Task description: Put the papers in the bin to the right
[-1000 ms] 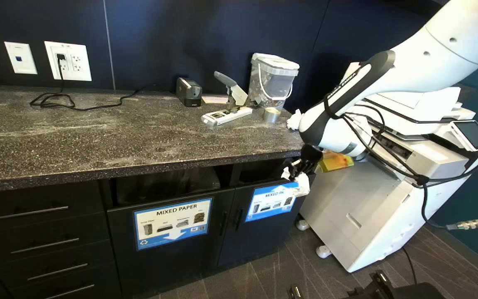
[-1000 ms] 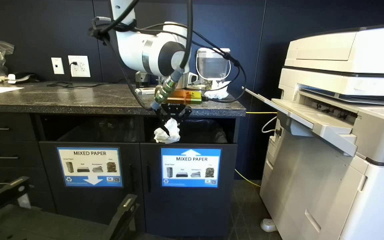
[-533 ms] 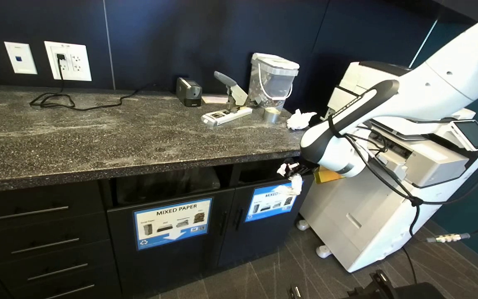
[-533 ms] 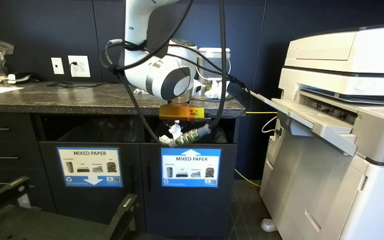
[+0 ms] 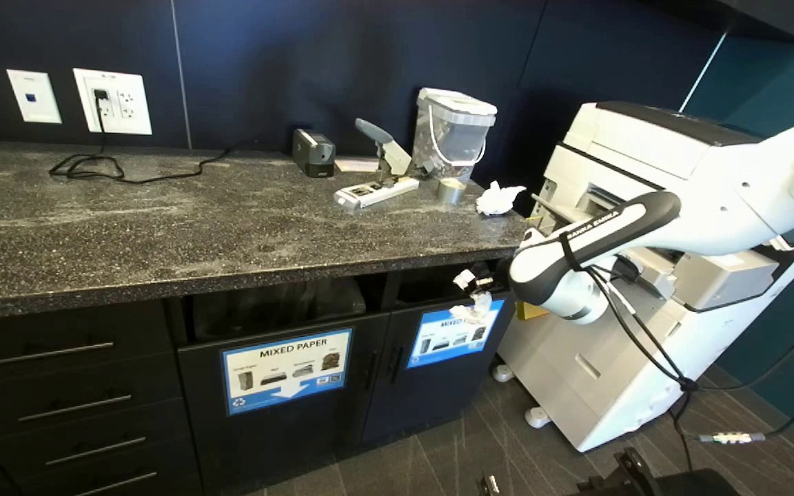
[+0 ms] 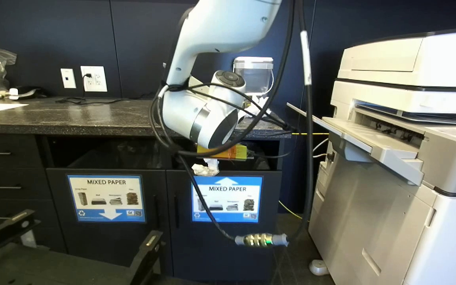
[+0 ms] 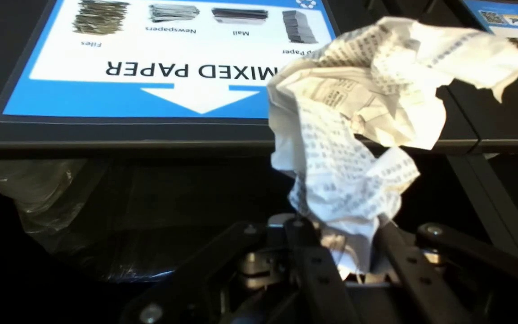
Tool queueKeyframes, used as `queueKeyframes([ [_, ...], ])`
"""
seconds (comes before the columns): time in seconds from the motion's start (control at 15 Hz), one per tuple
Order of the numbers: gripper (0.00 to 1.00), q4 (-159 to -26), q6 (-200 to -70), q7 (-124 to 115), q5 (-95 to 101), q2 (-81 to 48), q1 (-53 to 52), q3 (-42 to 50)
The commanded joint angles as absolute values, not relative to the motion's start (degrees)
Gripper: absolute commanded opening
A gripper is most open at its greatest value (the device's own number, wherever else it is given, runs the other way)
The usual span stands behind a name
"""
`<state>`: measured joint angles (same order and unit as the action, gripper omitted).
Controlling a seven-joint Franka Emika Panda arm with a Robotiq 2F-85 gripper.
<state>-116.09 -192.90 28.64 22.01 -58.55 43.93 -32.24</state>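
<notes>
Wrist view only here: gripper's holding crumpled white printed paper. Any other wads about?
Observer: One that I can see: a crumpled white paper wad, on the speckled dark stone counter.
Operator: Anything near it?
Observer: A clear, white-lidded plastic tub stands closer to the dark navy wall.
Operator: And beside the bins?
Observer: A large white office printer, right of the dark bin with the blue-and-white up-arrow label in both exterior views.

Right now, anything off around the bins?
Yes. The paper wad in the fingers seems to jut over the front of the right bin, and the label on the left bin points its arrow down, away from the opening above.
</notes>
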Motion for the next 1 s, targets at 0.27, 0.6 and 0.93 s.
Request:
queueKeyframes([
  [0.27,0.17,-102.73,-205.35,18.97,29.38,-74.81,42.9,-32.02],
  [0.6,0.17,-93.98,-213.05,15.73,28.44,-82.56,41.37,-33.58],
  [0.93,0.17,-86.7,-214.64,14.1,29.23,-87.68,40.54,-36.09],
])
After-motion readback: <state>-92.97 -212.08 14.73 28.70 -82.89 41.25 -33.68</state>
